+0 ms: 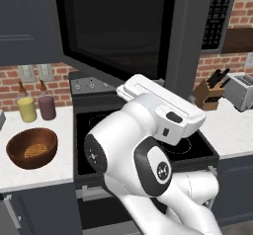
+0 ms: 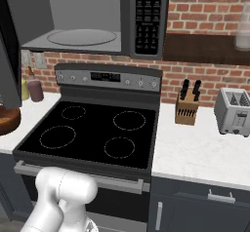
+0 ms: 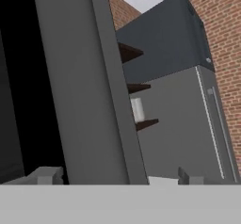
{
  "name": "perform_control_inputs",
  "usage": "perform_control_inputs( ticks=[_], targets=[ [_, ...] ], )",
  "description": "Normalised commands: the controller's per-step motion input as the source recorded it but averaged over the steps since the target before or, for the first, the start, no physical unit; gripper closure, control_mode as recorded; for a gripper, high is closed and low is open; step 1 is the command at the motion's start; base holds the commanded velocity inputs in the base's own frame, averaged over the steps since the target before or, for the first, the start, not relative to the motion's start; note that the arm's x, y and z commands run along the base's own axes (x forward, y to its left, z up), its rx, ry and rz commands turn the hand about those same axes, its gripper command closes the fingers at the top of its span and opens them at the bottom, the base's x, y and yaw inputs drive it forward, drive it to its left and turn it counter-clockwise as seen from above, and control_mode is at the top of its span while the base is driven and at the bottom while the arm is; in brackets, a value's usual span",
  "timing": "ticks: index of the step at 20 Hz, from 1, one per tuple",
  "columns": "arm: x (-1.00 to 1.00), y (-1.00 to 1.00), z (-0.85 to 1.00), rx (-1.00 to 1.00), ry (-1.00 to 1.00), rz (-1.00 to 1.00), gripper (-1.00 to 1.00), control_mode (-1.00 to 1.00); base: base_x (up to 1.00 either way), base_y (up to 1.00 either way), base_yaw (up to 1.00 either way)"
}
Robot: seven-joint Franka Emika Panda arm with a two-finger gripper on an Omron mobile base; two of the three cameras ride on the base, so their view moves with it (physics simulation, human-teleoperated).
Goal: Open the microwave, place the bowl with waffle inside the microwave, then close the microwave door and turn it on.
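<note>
The large dark grey over-range microwave [image 2: 93,19] is standing open, its grey interior and round glass turntable [image 2: 81,36] showing. Its wide dark grey door with black glass window [image 1: 116,29] is swinging out at 12 o'clock above the black stove [image 2: 93,133]. The jaws are standing released, wide apart, with the door's edge between the two dark fingertips [image 3: 44,175], grasping nothing. The round dark brown wooden bowl [image 1: 32,147] is sitting on the white tabletop [image 1: 34,172] at 9 o'clock, holding the small golden-tan waffle [image 1: 35,150].
</note>
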Motion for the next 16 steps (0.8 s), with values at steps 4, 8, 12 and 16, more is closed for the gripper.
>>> perform_control_inputs(
  ticks=[4,8,12,16],
  targets=[
    [-0.28,0.0,0.0,0.0,0.0,0.01,-1.0,-1.0,0.0,0.0,0.0],
    [-0.35,0.06,0.01,0.0,0.0,0.04,-1.0,-1.0,0.0,0.0,0.0],
    [-0.68,0.0,0.07,0.0,0.0,0.0,-1.0,-1.0,0.0,0.0,0.0],
    [-0.55,0.2,0.0,-0.03,0.0,0.12,-1.0,-1.0,0.0,0.0,0.0]
  ],
)
